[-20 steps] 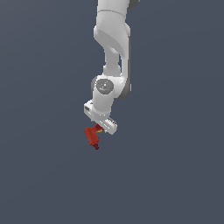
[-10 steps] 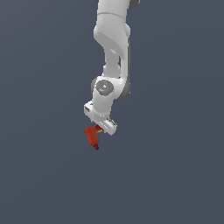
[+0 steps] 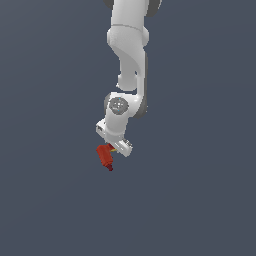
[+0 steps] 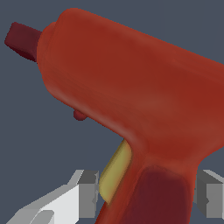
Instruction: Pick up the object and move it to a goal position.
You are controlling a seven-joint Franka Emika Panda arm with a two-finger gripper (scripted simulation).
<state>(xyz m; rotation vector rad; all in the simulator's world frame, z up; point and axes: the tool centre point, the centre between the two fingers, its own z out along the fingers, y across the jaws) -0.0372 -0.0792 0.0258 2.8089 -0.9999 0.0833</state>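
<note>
The object is a small red drill [image 3: 105, 156] with a dark red nozzle tip pointing down and a yellowish accent. It lies at the end of my white gripper [image 3: 113, 148], on the dark surface. In the wrist view the drill [image 4: 131, 83] fills the picture, with its dark red nozzle at one end and the yellow trigger beside the handle. My gripper [image 4: 146, 197] is open around the drill's handle, with one grey finger [image 4: 87, 192] on each side of it. No goal marker shows in either view.
The white arm [image 3: 127, 60] comes down from the top of the exterior view. Around it there is only a plain dark grey-blue background.
</note>
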